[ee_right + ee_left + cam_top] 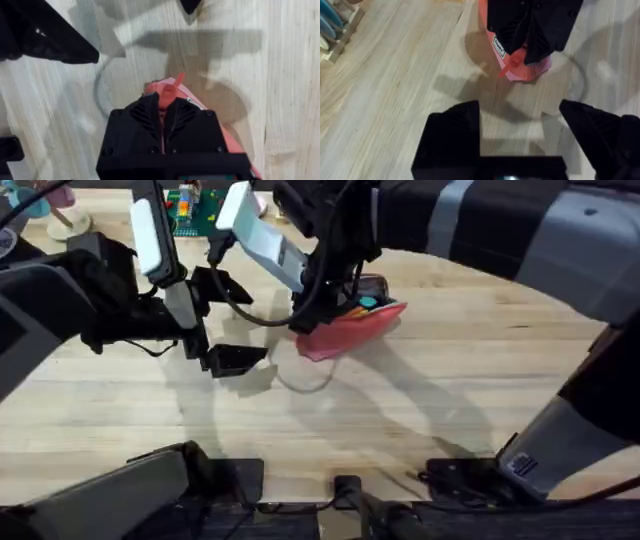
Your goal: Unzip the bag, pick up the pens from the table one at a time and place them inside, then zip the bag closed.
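Overhead: right gripper [322, 308] down on the bag [352, 328], which lies on the table [430, 390]; left gripper [232, 360] just beside, off the bag.

Left wrist: fingers [451, 135] spread wide, nothing between; bag [520, 70] just ahead, under the other gripper.

Right wrist: fingers [142, 120] pinched tight on the bag's pink zip tab [166, 92].

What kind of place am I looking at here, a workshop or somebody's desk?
Probably a robotics lab bench rather than a desk. Two black robot arms work over a pale wooden table, the right gripper shut on a pink bag, and a green circuit board lies at the table's far edge.
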Available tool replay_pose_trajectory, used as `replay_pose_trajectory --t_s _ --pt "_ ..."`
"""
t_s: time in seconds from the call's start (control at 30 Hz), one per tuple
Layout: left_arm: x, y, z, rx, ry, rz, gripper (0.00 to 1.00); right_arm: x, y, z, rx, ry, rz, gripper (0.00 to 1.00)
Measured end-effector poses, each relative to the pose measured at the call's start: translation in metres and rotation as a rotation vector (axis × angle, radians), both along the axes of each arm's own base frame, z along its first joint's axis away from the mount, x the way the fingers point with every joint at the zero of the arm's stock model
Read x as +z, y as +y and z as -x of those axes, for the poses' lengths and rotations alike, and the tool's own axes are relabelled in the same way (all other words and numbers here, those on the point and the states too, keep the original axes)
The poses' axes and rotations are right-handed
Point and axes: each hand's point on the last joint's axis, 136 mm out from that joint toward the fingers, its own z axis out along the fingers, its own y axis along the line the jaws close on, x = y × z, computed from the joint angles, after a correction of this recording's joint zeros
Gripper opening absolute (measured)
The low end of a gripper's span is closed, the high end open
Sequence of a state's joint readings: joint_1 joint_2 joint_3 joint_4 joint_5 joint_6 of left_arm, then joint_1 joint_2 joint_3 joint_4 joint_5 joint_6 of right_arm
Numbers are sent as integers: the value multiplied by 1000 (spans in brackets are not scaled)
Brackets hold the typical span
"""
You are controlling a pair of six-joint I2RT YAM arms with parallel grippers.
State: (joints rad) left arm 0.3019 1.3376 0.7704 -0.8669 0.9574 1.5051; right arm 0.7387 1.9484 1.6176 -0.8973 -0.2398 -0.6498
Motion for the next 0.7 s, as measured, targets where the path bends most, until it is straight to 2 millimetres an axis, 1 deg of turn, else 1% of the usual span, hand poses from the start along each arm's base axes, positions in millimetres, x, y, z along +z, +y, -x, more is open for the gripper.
replay_pose_trajectory --t_s 0.27,0.47,0.7 --pt "0 0 0 0 0 0 993 0 0 0 0 -2 -2 31" --pt "0 0 0 0 0 0 993 10 4 -5 -11 -14 -16 31" --pt "0 0 0 0 0 0 993 17 2 -7 -20 -16 -19 32"
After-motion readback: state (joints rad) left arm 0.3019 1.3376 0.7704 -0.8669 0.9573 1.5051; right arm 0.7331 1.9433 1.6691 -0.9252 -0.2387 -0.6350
